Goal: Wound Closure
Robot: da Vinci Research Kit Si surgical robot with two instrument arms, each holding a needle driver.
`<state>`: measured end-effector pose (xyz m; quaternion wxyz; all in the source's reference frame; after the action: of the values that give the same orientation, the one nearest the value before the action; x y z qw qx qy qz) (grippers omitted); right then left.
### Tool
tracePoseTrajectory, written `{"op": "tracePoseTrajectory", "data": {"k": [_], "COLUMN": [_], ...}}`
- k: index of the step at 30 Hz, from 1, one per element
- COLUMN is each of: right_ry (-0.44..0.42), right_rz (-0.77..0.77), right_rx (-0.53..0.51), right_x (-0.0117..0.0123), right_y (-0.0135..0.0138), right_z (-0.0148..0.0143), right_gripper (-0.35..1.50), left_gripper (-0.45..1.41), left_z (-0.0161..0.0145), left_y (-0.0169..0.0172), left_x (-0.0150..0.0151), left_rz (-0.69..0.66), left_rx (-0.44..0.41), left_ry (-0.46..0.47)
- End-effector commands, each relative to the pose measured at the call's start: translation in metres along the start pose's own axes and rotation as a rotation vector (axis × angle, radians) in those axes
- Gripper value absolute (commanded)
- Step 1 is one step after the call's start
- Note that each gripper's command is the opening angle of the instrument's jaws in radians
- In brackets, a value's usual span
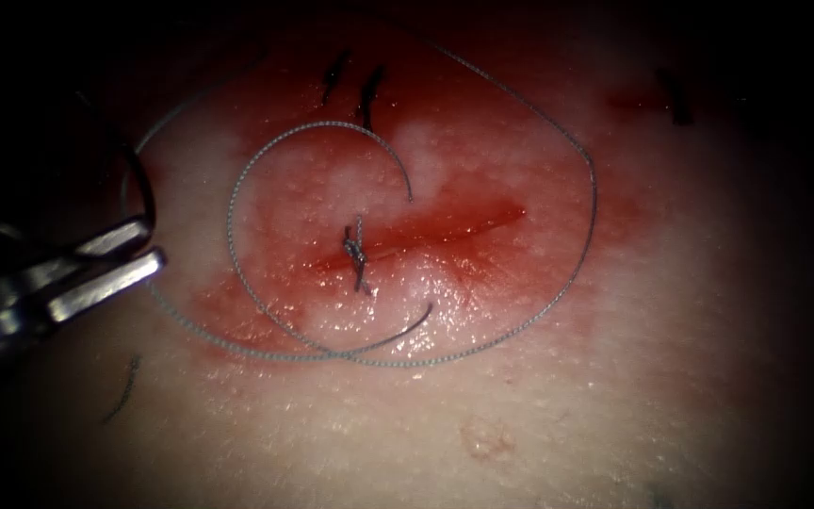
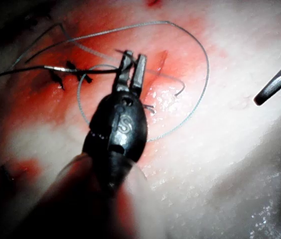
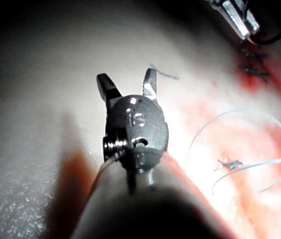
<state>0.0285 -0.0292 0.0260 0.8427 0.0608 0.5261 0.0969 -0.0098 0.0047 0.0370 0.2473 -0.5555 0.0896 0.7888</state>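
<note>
My left tool (image 1: 148, 247) comes in at the left of the cut (image 1: 426, 236). Its jaws are shut on the dark curved needle (image 1: 148, 193) near one of its ends, and the needle is out of the tissue (image 1: 520, 396). In the left wrist view the needle (image 2: 41, 70) runs sideways from the left tool (image 2: 132, 67). A tied knot (image 1: 357, 253) sits on the left part of the cut. The grey thread (image 1: 591, 198) lies in wide loops around it. My right tool (image 3: 126, 83) hovers over pale tissue with its jaws open and nothing between them.
Short dark cut ends of thread (image 1: 367, 94) stick out of the tissue beyond the cut, one more (image 1: 675, 99) at the far right and one (image 1: 124, 386) at the near left. Red fluid (image 1: 350, 188) stains the tissue around the cut.
</note>
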Motion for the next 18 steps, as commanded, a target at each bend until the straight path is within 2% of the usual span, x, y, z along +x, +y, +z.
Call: {"op": "tracePoseTrajectory", "data": {"k": [1, 6, 11, 14, 18], "right_ry": [0.005, 0.009, -0.014, -0.032, -0.080], "right_rz": [0.006, 0.011, 0.009, 0.001, 0.040], "right_rx": [-0.010, -0.047, -0.080, -0.093, -0.095], "right_x": [-0.0011, -0.0033, -0.0064, -0.0087, -0.0123], "right_y": [0.0013, 0.0045, 0.0071, 0.0081, 0.0091], "right_z": [-0.0004, -0.0027, -0.0043, -0.0041, -0.0023], "right_gripper": [0.89, 0.94, 0.91, 0.86, 0.86], "left_gripper": [-0.45, -0.45, -0.45, -0.45, -0.45], "left_z": [0.0008, 0.0009, 0.0004, -0.0001, 0.0000], "left_y": [0.0001, 0.0000, -0.0007, -0.0014, -0.0014], "left_x": [-0.0006, -0.0008, -0.0012, -0.0015, -0.0020], "left_rz": [0.001, 0.002, 0.009, 0.009, 0.014], "left_rx": [0.000, 0.003, 0.003, 0.016, 0.025], "left_ry": [0.000, -0.001, -0.007, -0.015, -0.019]}}
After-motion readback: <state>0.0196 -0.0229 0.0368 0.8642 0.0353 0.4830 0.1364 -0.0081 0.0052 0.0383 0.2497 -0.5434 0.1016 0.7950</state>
